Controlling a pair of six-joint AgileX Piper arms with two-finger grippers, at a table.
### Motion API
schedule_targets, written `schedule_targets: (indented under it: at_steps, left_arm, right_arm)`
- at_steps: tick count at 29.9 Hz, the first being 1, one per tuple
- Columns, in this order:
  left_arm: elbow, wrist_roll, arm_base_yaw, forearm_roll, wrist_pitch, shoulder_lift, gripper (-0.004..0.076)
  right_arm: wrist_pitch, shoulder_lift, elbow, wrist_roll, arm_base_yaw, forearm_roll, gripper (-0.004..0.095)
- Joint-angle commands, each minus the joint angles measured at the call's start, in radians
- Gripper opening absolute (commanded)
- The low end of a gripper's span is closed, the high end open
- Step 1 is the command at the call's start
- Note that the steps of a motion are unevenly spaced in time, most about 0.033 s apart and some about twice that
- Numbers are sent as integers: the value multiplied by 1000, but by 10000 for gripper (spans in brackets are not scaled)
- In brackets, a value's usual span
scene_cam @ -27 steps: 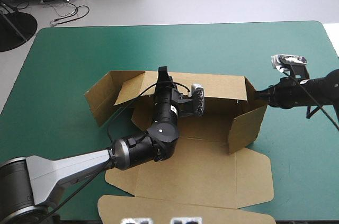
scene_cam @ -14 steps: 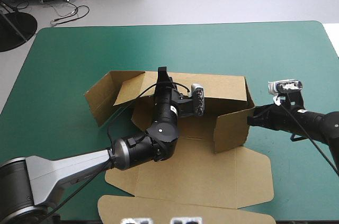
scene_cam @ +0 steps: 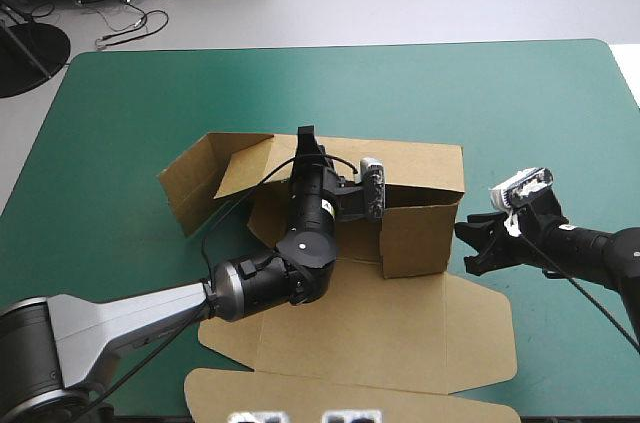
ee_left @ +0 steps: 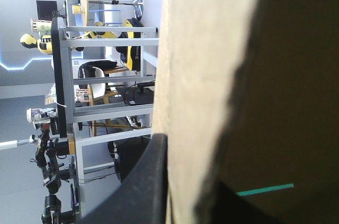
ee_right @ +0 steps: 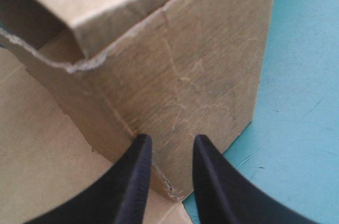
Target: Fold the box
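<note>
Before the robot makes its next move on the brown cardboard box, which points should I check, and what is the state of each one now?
1. Left gripper holds the far wall of the brown cardboard box: ok, the board sits between its black fingers.
2. Right gripper is free: ok, fingers open, nothing between them.
3. Right end flap is raised: ok, upright, just ahead of the right gripper.
4. Left end flap is raised: not ok, it leans outward.
5. Lid panel lies flat on the teal-green cover: ok.
6. Right end flap is tucked in place: cannot tell.
</note>
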Motion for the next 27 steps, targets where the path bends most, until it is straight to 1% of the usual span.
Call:
schedule_targets:
  at_steps: [1, 5, 9, 10, 12, 15, 17, 19, 22, 24, 26, 27]
  left_arm:
    - [-19, -8, -11, -5, -4, -42, -10]
    - [-19, -8, -11, -5, -5, -42, -10]
    - [-19, -8, -11, -5, -14, -42, -10]
    - [-19, -8, -11, -5, -18, -42, -9]
    - [-19, -8, -11, -5, -32, -42, -10]
    - [-19, -8, -11, -15, -42, -42, -10]
    - [-19, -8, -11, -20, -42, -42, -10]
    - [-19, -8, -11, -22, -44, -42, -10]
    - [-19, -8, -11, -23, -57, -42, -10]
    - [-19, -8, -11, -25, -62, -42, -10]
    - [-19, -8, -11, -26, -68, -42, -10]
    - [-19, -8, -11, -26, -69, -42, -10]
  right_arm:
    - [88, -25, -27, -98, 1, 43, 390]
    - [115, -25, -27, -123, 1, 41, 390]
    - [16, -22, -27, -126, 1, 47, 390]
    - [-4, -20, -27, -126, 1, 62, 390]
    - [-9, -10, -23, -126, 1, 100, 390]
    - [-46, 10, -1, -138, 1, 180, 390]
    - [-80, 17, 16, -156, 1, 242, 389]
    - [-88, 24, 32, -198, 1, 300, 390]
    - [-94, 29, 36, -236, 1, 327, 383]
    - [-131, 29, 36, -238, 1, 327, 332]
    - [-161, 29, 36, -238, 1, 337, 239]
    - [-173, 29, 36, -238, 1, 342, 166]
